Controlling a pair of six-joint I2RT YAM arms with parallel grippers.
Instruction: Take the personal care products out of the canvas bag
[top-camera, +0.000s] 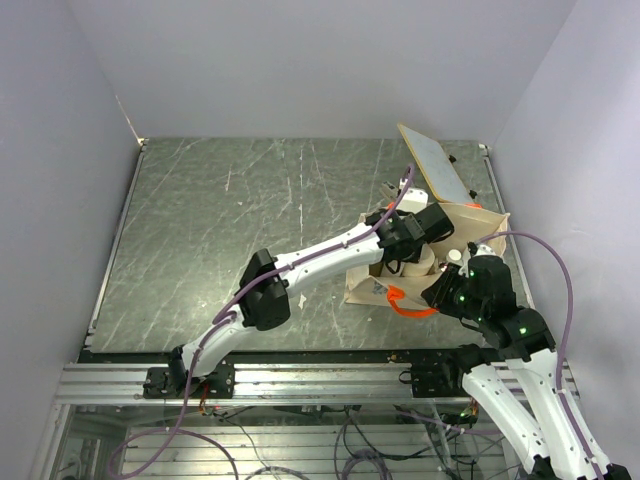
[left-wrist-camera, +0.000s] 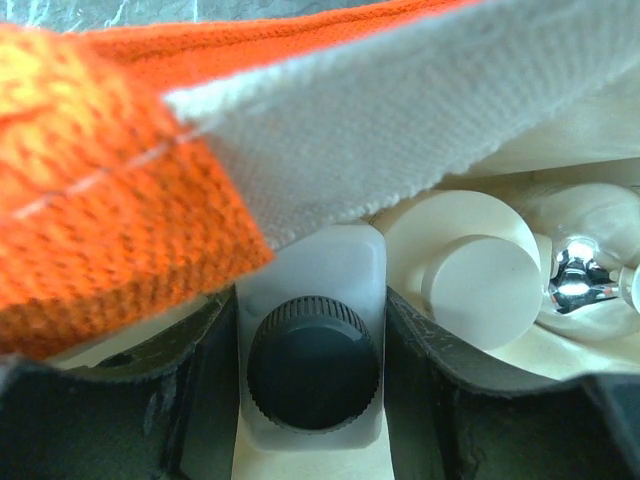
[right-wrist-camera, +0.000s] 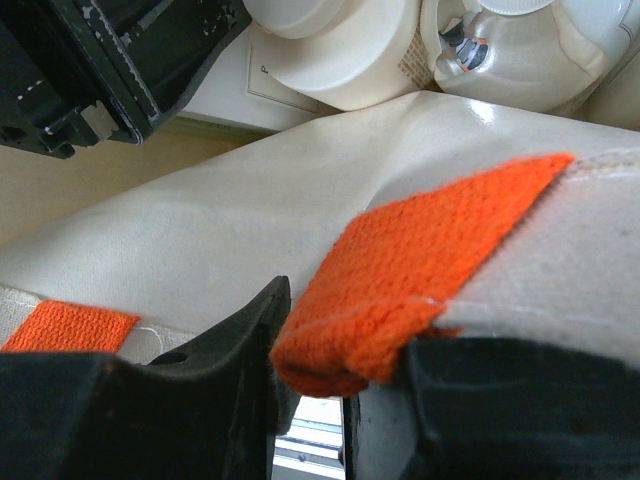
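Finding: robot test cell in a laboratory. Plain pale walls (top-camera: 300, 60) close off the work area on three sides. The bench (top-camera: 250, 220) is a dark, scuffed, marbled slab. An aluminium rail (top-camera: 300, 385) runs along its near edge, and two white arms, left (top-camera: 310, 258) and right (top-camera: 520, 385), are bolted to it. Purple cables (top-camera: 562, 290) run along the arms. Loose wiring (top-camera: 350, 450) hangs under the frame.
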